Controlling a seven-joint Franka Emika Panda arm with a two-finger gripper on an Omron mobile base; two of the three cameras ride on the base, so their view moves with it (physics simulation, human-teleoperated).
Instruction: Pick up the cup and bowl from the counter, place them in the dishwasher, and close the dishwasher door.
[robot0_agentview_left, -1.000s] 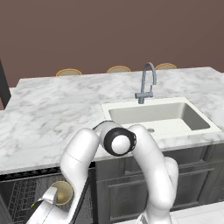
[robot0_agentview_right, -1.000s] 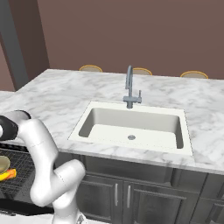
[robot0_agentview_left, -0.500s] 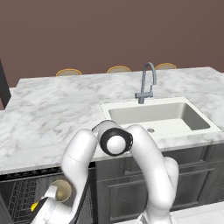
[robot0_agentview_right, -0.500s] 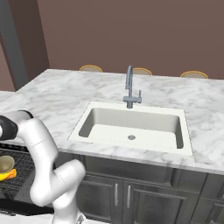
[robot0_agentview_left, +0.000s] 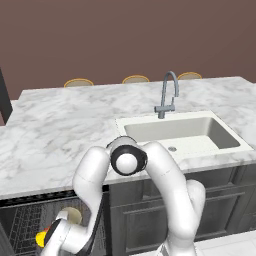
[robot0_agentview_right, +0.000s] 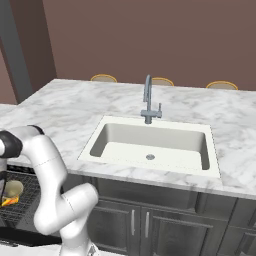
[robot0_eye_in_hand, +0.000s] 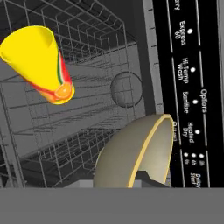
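1. Down inside the dark black-grey dishwasher (robot0_eye_in_hand: 87, 87), the jaws are narrowed onto the rim of the shallow tan-olive bowl with a pale rim (robot0_eye_in_hand: 131, 157); one dark fingertip (robot0_eye_in_hand: 146, 178) shows against the bowl's inner side, and the bowl is tipped on edge with its outer curve toward the grey wire rack (robot0_eye_in_hand: 52, 144).
2. Beside the bowl, well into the rack, the small yellow tumbler with red-orange blotches (robot0_eye_in_hand: 37, 61) lies tilted among the wires, its mouth turned away from the bowl and not touching it.
3. Next to the bowl's rim runs the flat black control strip of the dishwasher door (robot0_eye_in_hand: 192, 87), printed with white labels and small dots.
4. Below the white grey-veined marble tabletop (robot0_agentview_left: 60, 130), the white arm (robot0_agentview_left: 95, 180) folds down into the open dishwasher, where the bowl (robot0_agentview_left: 71, 216) and a bit of the yellow cup (robot0_agentview_left: 41, 238) show by the wrist.
5. Set into that tabletop is the cream sink (robot0_agentview_right: 150, 145) with its grey tap (robot0_agentview_right: 148, 100); the bowl (robot0_agentview_right: 12, 188) is held over the rack at the arm's wrist.
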